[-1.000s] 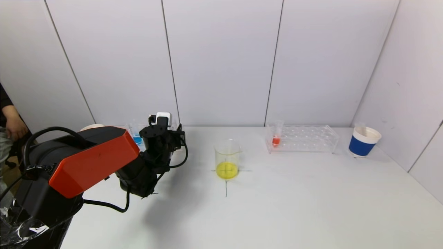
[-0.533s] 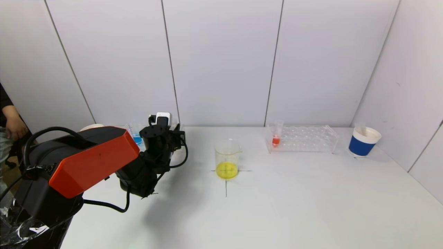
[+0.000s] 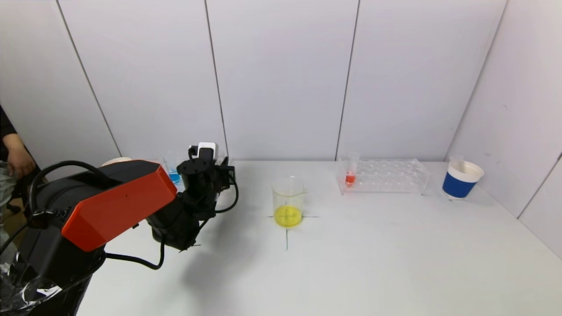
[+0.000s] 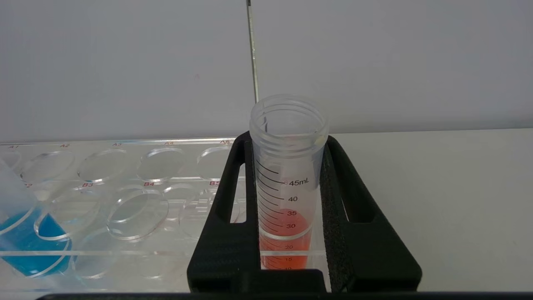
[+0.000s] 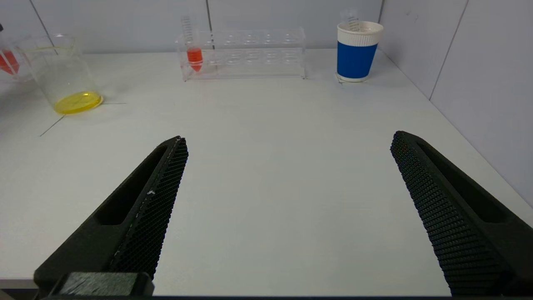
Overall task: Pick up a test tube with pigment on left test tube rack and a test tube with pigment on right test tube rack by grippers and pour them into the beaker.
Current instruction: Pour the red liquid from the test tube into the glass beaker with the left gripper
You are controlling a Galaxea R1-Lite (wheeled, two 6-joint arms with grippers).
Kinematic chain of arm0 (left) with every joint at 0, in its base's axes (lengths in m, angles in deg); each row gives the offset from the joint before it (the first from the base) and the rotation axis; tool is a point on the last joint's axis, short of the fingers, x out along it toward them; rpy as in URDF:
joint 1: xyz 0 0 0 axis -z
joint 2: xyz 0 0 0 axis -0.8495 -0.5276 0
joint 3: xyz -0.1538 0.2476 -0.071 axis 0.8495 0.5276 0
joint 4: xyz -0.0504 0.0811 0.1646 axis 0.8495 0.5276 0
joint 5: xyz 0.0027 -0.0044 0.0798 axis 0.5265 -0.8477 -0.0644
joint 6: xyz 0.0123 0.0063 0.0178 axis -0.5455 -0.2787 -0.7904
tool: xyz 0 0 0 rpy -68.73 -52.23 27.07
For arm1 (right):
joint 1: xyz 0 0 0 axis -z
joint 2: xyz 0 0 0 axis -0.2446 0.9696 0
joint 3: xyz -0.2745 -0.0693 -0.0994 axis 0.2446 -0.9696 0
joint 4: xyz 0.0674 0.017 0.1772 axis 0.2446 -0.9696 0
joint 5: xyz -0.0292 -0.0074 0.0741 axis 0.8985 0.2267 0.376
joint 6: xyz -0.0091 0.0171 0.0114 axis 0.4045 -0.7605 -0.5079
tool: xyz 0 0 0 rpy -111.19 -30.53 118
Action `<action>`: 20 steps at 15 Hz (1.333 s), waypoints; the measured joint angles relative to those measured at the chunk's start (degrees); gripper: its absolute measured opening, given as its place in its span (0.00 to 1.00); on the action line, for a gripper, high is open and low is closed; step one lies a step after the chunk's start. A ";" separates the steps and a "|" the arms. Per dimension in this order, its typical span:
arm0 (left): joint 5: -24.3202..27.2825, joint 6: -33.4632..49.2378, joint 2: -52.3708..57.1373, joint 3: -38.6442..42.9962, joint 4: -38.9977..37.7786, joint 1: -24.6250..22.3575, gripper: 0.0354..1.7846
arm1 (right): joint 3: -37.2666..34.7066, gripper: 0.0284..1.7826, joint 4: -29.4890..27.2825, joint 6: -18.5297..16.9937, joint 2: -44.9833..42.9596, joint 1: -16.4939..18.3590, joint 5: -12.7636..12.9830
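My left gripper [image 4: 287, 139] is shut on a clear graduated test tube [image 4: 288, 179] holding orange-red pigment. The tube stands upright in the end hole of the left test tube rack [image 4: 125, 166]. A tube of blue pigment [image 4: 25, 241] sits at the rack's other end. In the head view the left wrist [image 3: 204, 171] covers the held tube, and the blue tube [image 3: 174, 175] shows beside it. The beaker [image 3: 288, 202], with yellow liquid at its bottom, stands mid-table. The right test tube rack [image 3: 386, 175] holds a red-pigment tube [image 3: 350, 171]. My right gripper [image 5: 290, 137] hangs open over bare table near the front edge.
A blue and white paper cup [image 3: 461, 180] stands right of the right rack, close to the side wall. A person's hand [image 3: 17, 160] shows at the far left edge. Black cross lines [image 3: 286, 232] mark the beaker's spot.
The left wrist has stayed still at the left rack. The beaker, the racks and the right side look the same.
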 joint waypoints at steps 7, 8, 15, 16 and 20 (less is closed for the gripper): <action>0.06 -0.20 3.61 -1.22 3.91 0.00 0.23 | 0.00 0.99 -0.02 0.00 0.00 0.02 0.00; 0.11 -0.22 4.60 -1.61 5.12 0.00 0.23 | 0.00 0.99 -0.02 0.00 0.00 0.02 0.00; 0.23 -0.60 12.95 -8.13 17.53 0.11 0.23 | 0.00 0.99 -0.02 0.00 0.00 0.02 0.00; 0.44 -0.68 14.08 -9.98 20.11 0.15 0.23 | 0.00 0.99 0.00 0.00 0.00 0.02 0.00; 2.43 -3.06 17.66 -19.03 31.63 0.76 0.23 | 0.00 0.99 0.00 0.00 0.00 0.02 -0.01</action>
